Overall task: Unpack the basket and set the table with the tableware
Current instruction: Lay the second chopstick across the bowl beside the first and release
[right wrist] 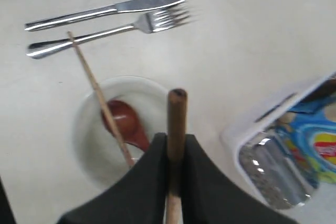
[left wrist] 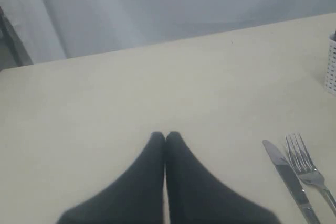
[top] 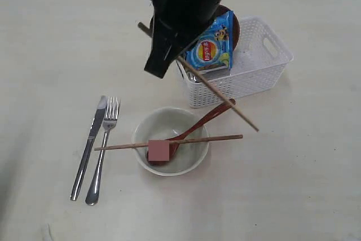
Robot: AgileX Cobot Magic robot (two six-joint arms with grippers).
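in right gripper (right wrist: 176, 139) pinching chopstick (right wrist: 177, 111) near bowl (top: 159, 120) | hanging left gripper (left wrist: 166, 136), jaws pressed together, empty, over table (left wrist: 131, 90)

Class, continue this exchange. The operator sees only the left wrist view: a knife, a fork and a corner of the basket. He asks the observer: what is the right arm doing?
Observer: The right gripper is shut on one chopstick, held slanting near the basket.
Operator: Where is the other one?
Observer: The second chopstick lies across the bowl, and the wooden spoon rests in that bowl.
Operator: What is left in the basket?
Observer: A blue chip bag, a brown plate and a steel cup.
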